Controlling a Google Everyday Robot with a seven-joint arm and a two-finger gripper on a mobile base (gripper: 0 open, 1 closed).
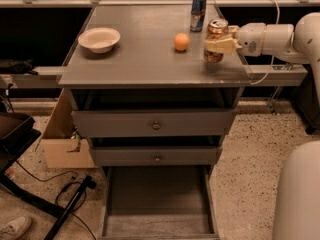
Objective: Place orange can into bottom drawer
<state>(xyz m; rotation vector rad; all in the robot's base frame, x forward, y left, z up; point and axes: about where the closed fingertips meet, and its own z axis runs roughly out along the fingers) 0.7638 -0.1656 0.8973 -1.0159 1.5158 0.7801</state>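
Camera view: the orange can (217,30) is seen upright at the right edge of the cabinet top (145,64), its silver top facing up. It is pinched by the gripper (213,44), whose pale fingers (215,46) are closed across the can's middle; the white arm (280,36) is extended in from the right. The can's base is lifted clear of the surface. Just left of the can an orange fruit (181,41) is seen, and behind it, near the back edge, a slim blue-silver can (198,12). A white bowl (99,39) is set well apart on the left side of the top. Below, two knobbed drawers (156,125) are closed, and beneath them the bottom drawer (157,199) is pulled out towards the camera.
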